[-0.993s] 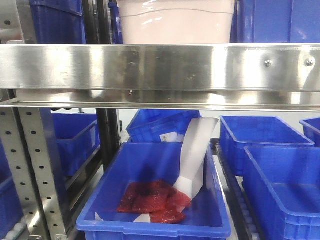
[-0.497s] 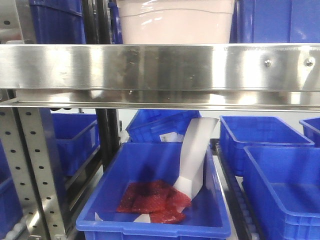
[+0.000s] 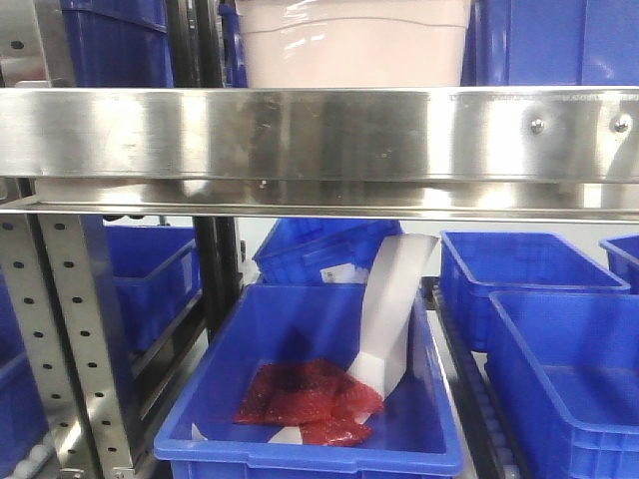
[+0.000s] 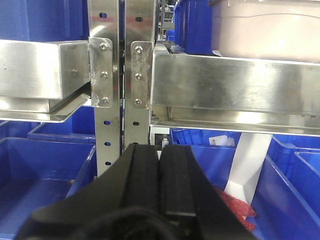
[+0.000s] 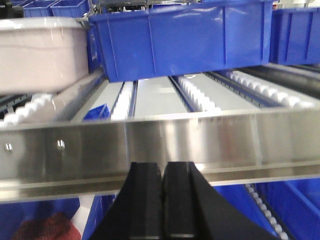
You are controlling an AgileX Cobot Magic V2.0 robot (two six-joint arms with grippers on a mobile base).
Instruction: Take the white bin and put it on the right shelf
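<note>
Up on the right shelf [image 3: 319, 135], behind its shiny steel front rail, the white bin [image 3: 354, 45] sits between blue crates [image 3: 544, 40]; the left gripper [image 4: 159, 165] hangs below the rail and the right gripper is up in front of it, fingers pressed together on nothing; beneath, another blue crate [image 3: 310, 454] holds red packets [image 3: 305, 394] and a white carton [image 3: 389, 314].

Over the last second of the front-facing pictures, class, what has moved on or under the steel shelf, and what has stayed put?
Almost nothing changed. The whole view shifts very slightly, which suggests the camera moved, not the objects. The white bin still sits on the right shelf behind the steel rail, and the blue crate below still holds the red packets and the white paper. No claw appears in the front view; nothing was grasped or released.
</note>
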